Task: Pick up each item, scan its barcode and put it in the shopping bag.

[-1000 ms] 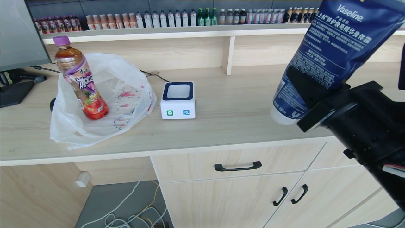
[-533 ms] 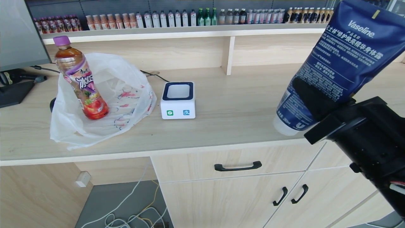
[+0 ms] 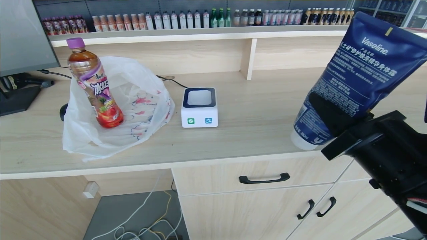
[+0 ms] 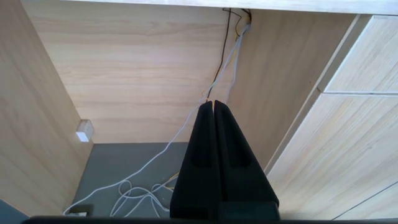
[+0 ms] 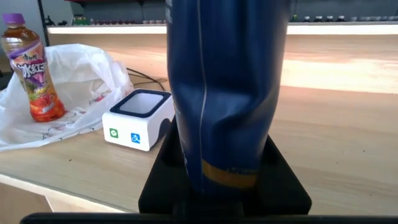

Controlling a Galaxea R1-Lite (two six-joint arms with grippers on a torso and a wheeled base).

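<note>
The camera has swung, sliding everything rightward, and the tube [image 3: 360,70] has dipped slightly. Your right fingers [image 3: 328,108] pinch it near the cap, its long axis slanting to upper right. The scanner [image 3: 199,107] sits left of it on the worktop [image 3: 253,106]; where the barcode faces is unclear. Left fingers [image 4: 205,155] are pressed together.

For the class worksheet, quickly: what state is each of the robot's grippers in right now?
Left gripper: closed, holding nothing.
Right gripper: closed on the blue lotion tube.
</note>
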